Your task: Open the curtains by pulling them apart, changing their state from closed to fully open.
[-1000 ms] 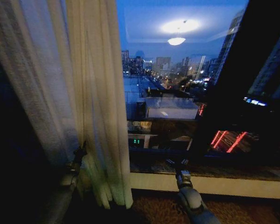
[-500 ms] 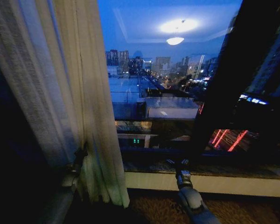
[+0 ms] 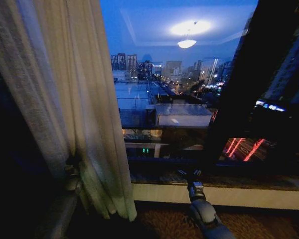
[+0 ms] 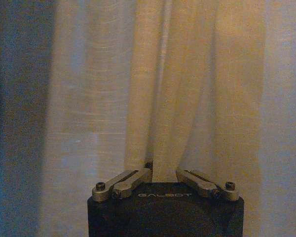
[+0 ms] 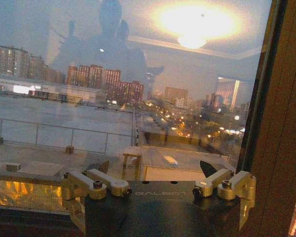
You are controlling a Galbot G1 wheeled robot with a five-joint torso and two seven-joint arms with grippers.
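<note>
One sheer cream pleated curtain (image 3: pixel 65 99) bunched at frame left, pinched by left gripper (image 4: pixel 164 174); right gripper (image 5: pixel 155 170) spread apart before dusk-lit window glass (image 3: pixel 189 89), lower centre.

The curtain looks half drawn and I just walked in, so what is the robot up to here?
The robot is pulling the sheer curtain aside. Its left gripper is shut on a fold of the fabric low down, at the left of the window, where the curtain hangs bunched. Most of the glass is already uncovered, showing the city at dusk. The right gripper is open and idle, held out low before the window sill.
</note>
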